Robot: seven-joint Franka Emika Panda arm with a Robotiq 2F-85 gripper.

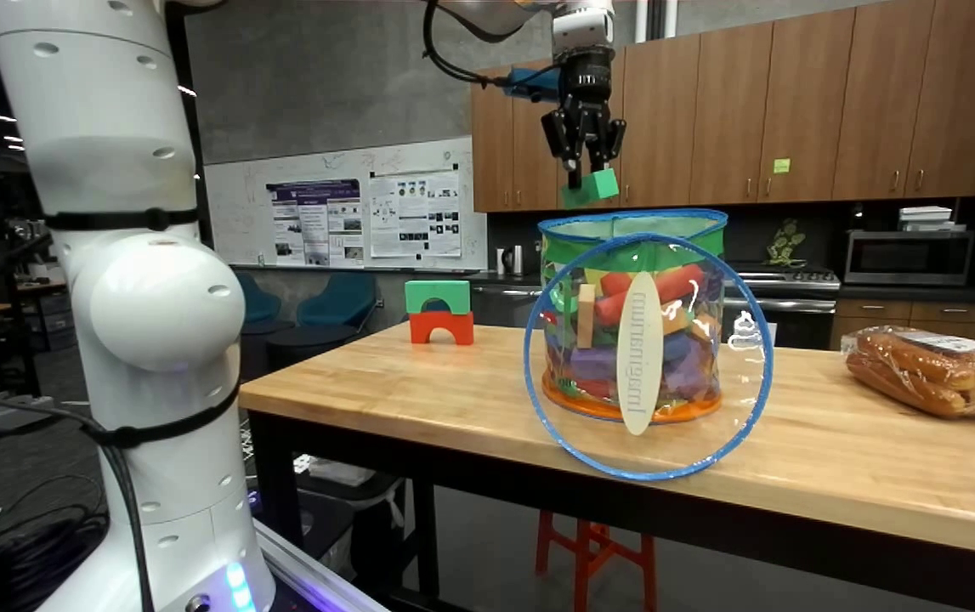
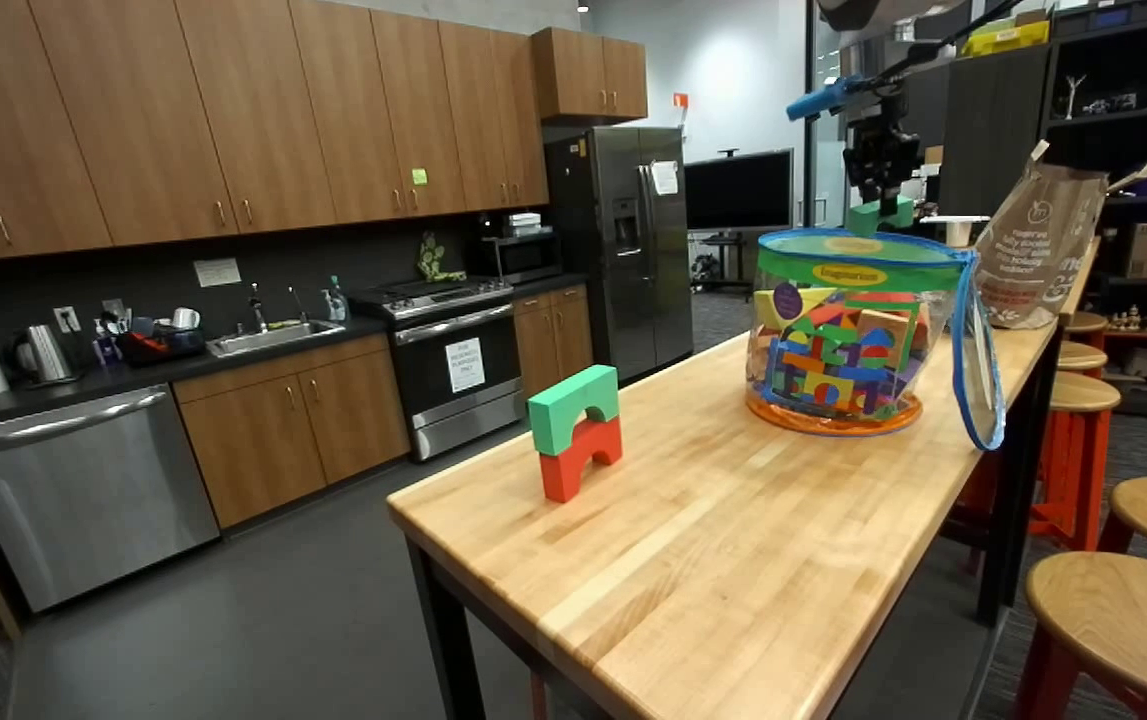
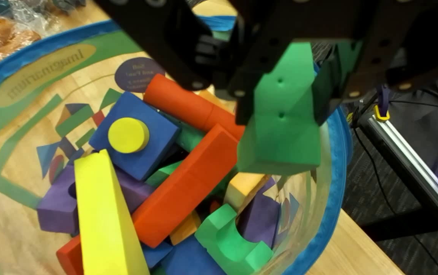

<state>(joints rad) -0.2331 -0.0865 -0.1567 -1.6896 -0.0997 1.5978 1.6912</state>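
Green block point(image 3: 280, 147) is pinched in the gripper point(image 3: 283, 110), whose two fingers point(image 3: 245, 107) press on opposite sides of it and stand partly apart, spaced by its width; one end juts past them, the face seen in the wrist view bears two small dents, and in both exterior views the block hangs in the air; directly below the gripper is the open mouth of a clear round bag point(image 2: 793, 265), blue-rimmed with a green band, standing upright on a wooden table point(image 2: 693, 560); the block is just above the rim and apart from it; a clear lid point(image 1: 640, 357) edged in blue hangs down outside the bag, lower than the gripper; beneath the gripper, inside the bag, lie a red cylinder point(image 3: 180, 101), a blue block point(image 3: 161, 133) with a yellow disc point(image 3: 128, 135) on top, a long red block point(image 3: 188, 183), a long yellow block point(image 3: 106, 214), a purple block point(image 3: 56, 206) and a green notched block point(image 3: 220, 244), heaped together; well apart from the gripper and lower than it, a green arch point(image 1: 438, 290) rests on a red arch point(image 1: 441, 320) on the same table; packed buns point(image 1: 938, 370) in clear plastic lie below the gripper's level, well off to one side; in an exterior view a brown paper bag point(image 2: 1028, 245) stands off to one side of the gripper; wooden cabinets point(image 1: 734, 110) stand behind the gripper.
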